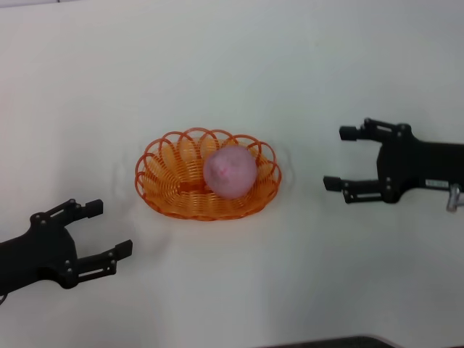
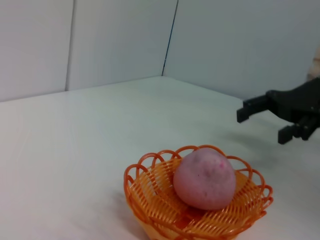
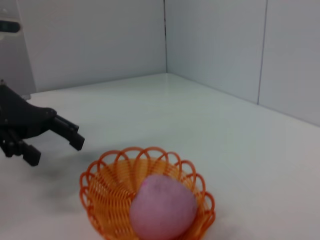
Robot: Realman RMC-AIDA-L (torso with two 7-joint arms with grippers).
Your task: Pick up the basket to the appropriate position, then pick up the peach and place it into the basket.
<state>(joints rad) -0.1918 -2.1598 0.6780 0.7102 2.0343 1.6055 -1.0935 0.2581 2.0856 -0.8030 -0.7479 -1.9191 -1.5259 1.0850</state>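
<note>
The peach (image 1: pixel 230 171), round, matte and dusty pink with faint darker mottling, sits inside the basket (image 1: pixel 168 190), resting toward its 3 o'clock half in the head view. The basket is a shallow oval of bright orange plastic wire, its floor a run of close parallel ribs and its rim a ring of open scalloped loops; the fruit rises above that rim. It stands near the middle of the smooth white surface (image 1: pixel 232 65).

From the basket, the right gripper (image 1: pixel 344 158) lies at about 3 o'clock, well apart from it, a black jointed mechanism with its jaws spread wide toward the basket and holding nothing. The left gripper (image 1: pixel 109 230) lies at about 8 o'clock, also clear of the basket, its jaws likewise wide open and empty. Pale wall panels (image 2: pixel 120 40) meet in a corner behind the surface.
</note>
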